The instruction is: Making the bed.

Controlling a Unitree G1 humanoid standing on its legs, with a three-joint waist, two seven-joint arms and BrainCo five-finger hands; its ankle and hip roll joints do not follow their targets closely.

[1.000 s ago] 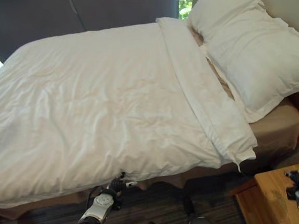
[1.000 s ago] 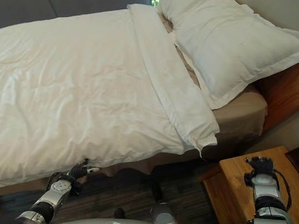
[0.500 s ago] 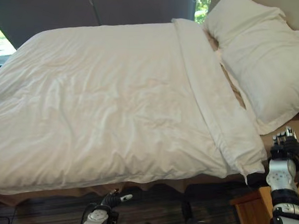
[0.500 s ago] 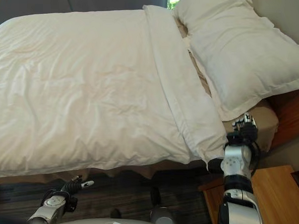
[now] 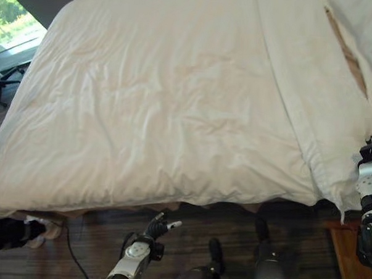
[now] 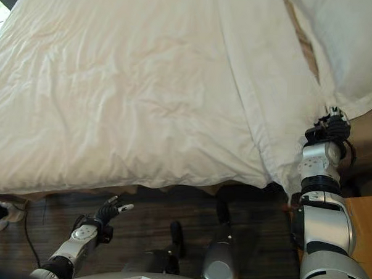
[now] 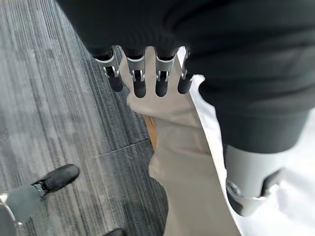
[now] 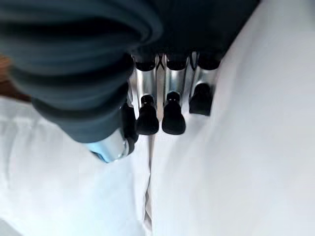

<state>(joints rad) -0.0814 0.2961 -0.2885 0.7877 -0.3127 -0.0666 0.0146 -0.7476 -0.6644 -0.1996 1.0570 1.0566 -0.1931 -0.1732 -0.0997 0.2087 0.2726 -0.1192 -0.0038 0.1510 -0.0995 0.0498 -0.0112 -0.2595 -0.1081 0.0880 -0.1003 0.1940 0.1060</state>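
A white duvet [image 5: 175,102] covers the bed, its folded top band [image 5: 299,89] running along the right. A white pillow [image 6: 344,47] lies past the band, with a strip of tan sheet [image 5: 345,57] between them. My right hand [image 6: 327,128] is up at the near corner of the band, just under the pillow's edge. In the right wrist view its fingertips [image 8: 167,115] rest on white cloth [image 8: 236,162] beside a seam, lightly bent, with nothing pinched. My left hand [image 5: 157,226] hangs low over the floor below the duvet's near edge, its fingers [image 7: 139,81] straight and holding nothing.
A tan bed skirt [image 7: 182,162] hangs under the duvet's near edge. A wooden bedside table [image 6: 364,227] stands at the lower right. A person's shoe [image 7: 55,179] and leg [image 5: 3,233] are on the dark striped floor at the left. A window [image 5: 12,11] is at the far left.
The camera has tilted down and closer to the bed. My right hand has moved across from over the bedside table to the pillow's edge. My left hand stays low by the floor.
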